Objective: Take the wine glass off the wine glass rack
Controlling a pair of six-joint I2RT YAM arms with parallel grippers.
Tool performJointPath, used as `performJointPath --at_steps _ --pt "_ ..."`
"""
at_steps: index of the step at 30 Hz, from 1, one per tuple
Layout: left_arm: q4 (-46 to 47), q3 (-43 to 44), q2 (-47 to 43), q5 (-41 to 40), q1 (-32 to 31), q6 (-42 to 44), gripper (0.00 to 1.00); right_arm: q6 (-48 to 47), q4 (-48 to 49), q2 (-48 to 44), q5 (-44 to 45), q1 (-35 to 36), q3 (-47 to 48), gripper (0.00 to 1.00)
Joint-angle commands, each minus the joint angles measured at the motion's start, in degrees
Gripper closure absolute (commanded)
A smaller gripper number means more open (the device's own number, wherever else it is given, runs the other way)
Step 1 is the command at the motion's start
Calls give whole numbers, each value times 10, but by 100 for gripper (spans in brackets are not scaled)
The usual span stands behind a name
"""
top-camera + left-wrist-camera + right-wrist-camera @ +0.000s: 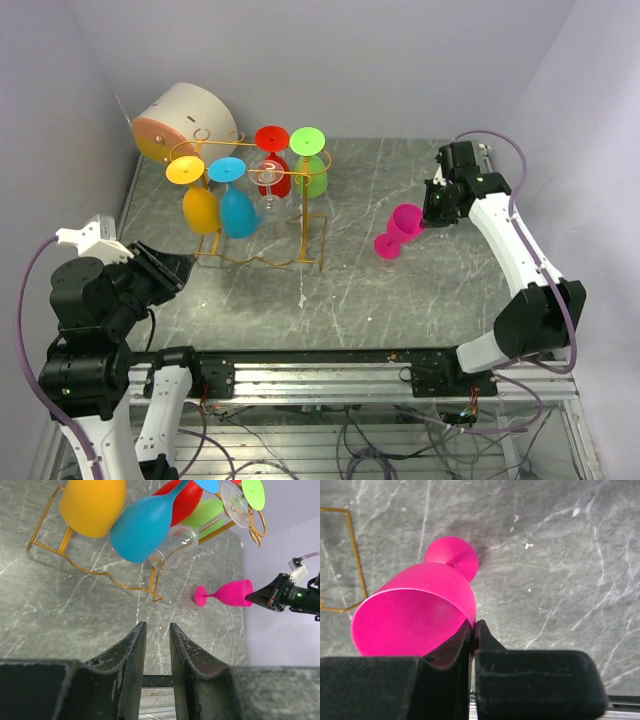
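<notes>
Right arm [520, 255] outstretched, fingers [532, 680] pinching pink glass [404, 224]

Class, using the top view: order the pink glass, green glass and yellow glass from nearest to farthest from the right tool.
1. Pink glass, gripped by the right tool.
2. Green glass, at the rack's right end.
3. Yellow glass, at its left end.

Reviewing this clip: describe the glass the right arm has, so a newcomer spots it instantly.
Start at the gold wire rack at back left, hung with coloured glasses. To its right, off the rack, the right gripper pinches a tilted wine glass by its rim. It is the only magenta glass.
</notes>
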Motion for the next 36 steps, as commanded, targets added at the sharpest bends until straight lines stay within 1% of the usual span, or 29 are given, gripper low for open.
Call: performJointPath --at_steps 1,3,5,11,13,15,17,18,22,24,25,28,30,32,36 --pt "-28 17 -14 -27 -3 19 64 10 -1 16 55 -3 17 100" --pt "-32 10 -20 -29 -3 20 64 14 1 21 91 -4 27 100" --pt "-35 2 -26 -30 -3 20 64 15 -4 31 107 -3 35 100" --pt "-42 -4 -35 -38 -3 23 63 15 -13 57 112 -4 45 99" --pt "-41 -5 -35 -34 -4 22 61 15 -11 56 112 -3 46 88" --pt "-41 -9 -36 -32 -4 21 56 16 -9 52 115 -4 48 79" --pt "-39 -15 -37 -26 -4 17 53 15 -6 45 114 -4 49 75" --pt "-38 -17 -38 -23 -4 17 52 16 -5 40 113 -4 48 67" --pt "-40 -14 -37 -19 -4 11 50 21 -5 11 119 -3 49 64" --pt "-38 -11 -33 -14 -4 6 50 24 1 -23 118 -3 51 62" --pt "-36 -11 -31 -10 -4 2 50 25 1 -39 110 -3 56 59" --pt "-23 -14 -25 1 -4 -20 52 22 0 -85 51 -4 82 56" --pt "-14 -16 -20 7 -4 -33 52 23 -1 -108 -13 -4 103 45" --pt "0 -21 -10 20 -4 -52 52 28 1 -123 -95 -4 125 44" --pt "61 -53 2 72 -4 -112 52 54 14 -140 -227 -3 152 44"
